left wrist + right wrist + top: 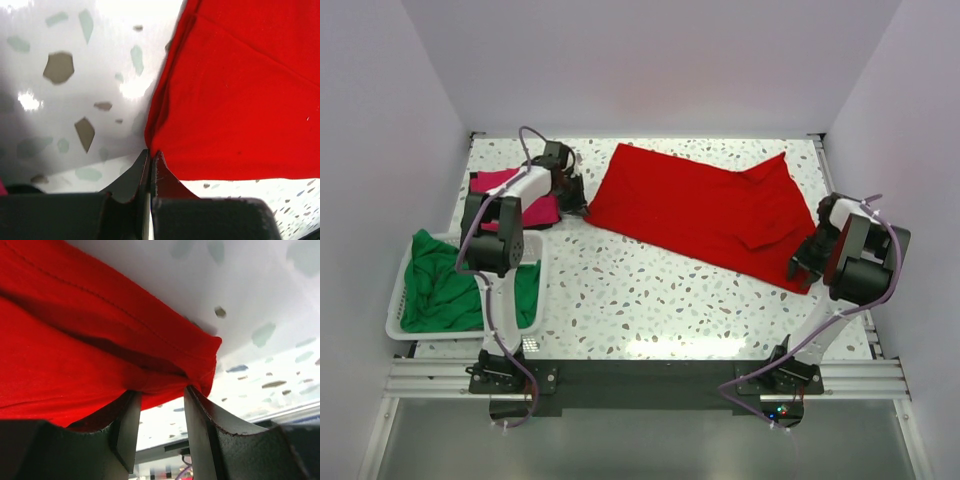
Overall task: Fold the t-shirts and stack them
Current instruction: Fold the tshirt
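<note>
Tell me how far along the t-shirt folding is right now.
Done: the magenta-pink t-shirt lies folded at the table's far left. In hand: the red t-shirt is spread out, partly folded; the left gripper is shut on its left corner, and the right gripper has cloth bunched between its fingers at the right corner. Left: finishing and stacking the red one, then the green t-shirt, crumpled in the white basket.

plain white walls (650, 60), speckled table (650, 300)
</note>
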Motion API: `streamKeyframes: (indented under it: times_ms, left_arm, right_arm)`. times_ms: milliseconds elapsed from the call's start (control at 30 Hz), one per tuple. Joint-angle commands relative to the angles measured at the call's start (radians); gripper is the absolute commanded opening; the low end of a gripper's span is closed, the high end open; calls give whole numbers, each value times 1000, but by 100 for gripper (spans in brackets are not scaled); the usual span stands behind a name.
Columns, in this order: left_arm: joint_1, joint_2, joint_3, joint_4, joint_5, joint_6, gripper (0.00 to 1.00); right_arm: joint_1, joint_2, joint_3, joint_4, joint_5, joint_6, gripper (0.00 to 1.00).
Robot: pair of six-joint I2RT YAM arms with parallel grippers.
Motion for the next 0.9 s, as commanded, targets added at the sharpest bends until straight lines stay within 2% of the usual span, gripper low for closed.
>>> streamKeyframes:
  times_ms: [0, 167, 200, 233, 300, 400, 533, 700, 867]
  left_arm:
    - [7, -106, -41, -17, -62, 55, 0]
    - [7, -156, -124, 0, -47, 64, 0]
    - [6, -167, -129, -1, -44, 64, 5]
    - [6, -172, -135, -3, -40, 64, 19]
    - [6, -188, -135, -14, -34, 69, 31]
    - [0, -216, -101, -31, -42, 81, 43]
    - [-28, -227, -29, -58, -54, 84, 47]
    - [-107, -224, 26, -35, -67, 79, 51]
    - [-132, -161, -24, 29, 90, 49, 53]
  right_arm:
    - [-7, -35, -59, -49, 99, -19, 43]
    - [-7, -107, -112, -66, 90, -19, 43]
    - [-6, -115, -114, -71, 88, -19, 43]
    - [-6, -127, -111, -76, 82, -19, 43]
    - [-4, -163, -99, -94, 61, -25, 44]
    - [5, -215, -54, -134, 48, -33, 46]
    - [51, -259, 18, -160, 32, -41, 50]
    - [195, -263, 40, -123, -5, 2, 52]
    - [266, -197, 36, -56, -41, 37, 51]
